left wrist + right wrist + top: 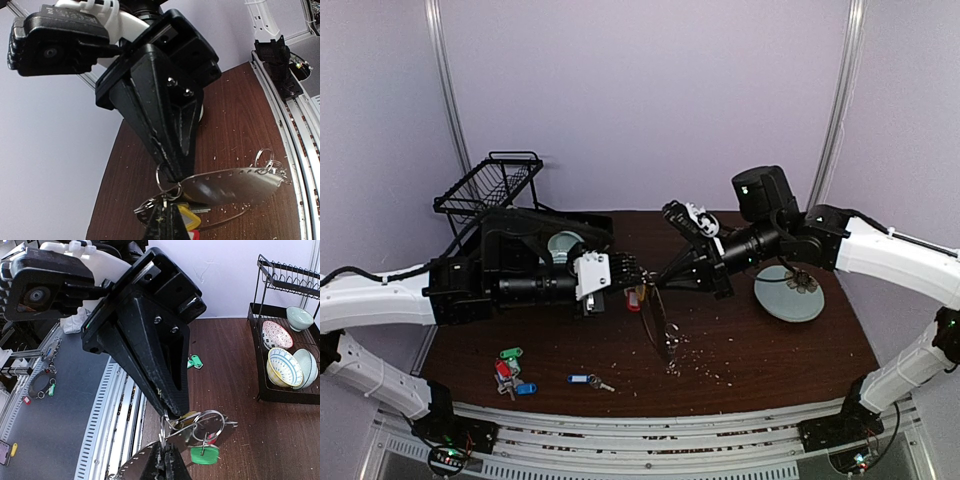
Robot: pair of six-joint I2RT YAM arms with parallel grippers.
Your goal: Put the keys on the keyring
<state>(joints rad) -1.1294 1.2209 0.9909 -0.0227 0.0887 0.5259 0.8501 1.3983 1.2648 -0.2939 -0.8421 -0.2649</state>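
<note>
Left gripper (pixel 638 278): pressed shut on a small wire ring at the keyring's top rim.
Right gripper (pixel 651 284): pinched shut on the same rim, tip to tip with the left.
Keyring (pixel 661 326): held on edge just below both tips.
Keys (pixel 510 370): several are left on the table (pixel 770 350), well apart to the left.

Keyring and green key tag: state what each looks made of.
The keyring looks like thin sheet metal: silver-grey, with a soft sheen and bright glints along its punched edge. The green key tag is probably plastic: flat solid colour and a smooth, slightly glossy face.
</note>
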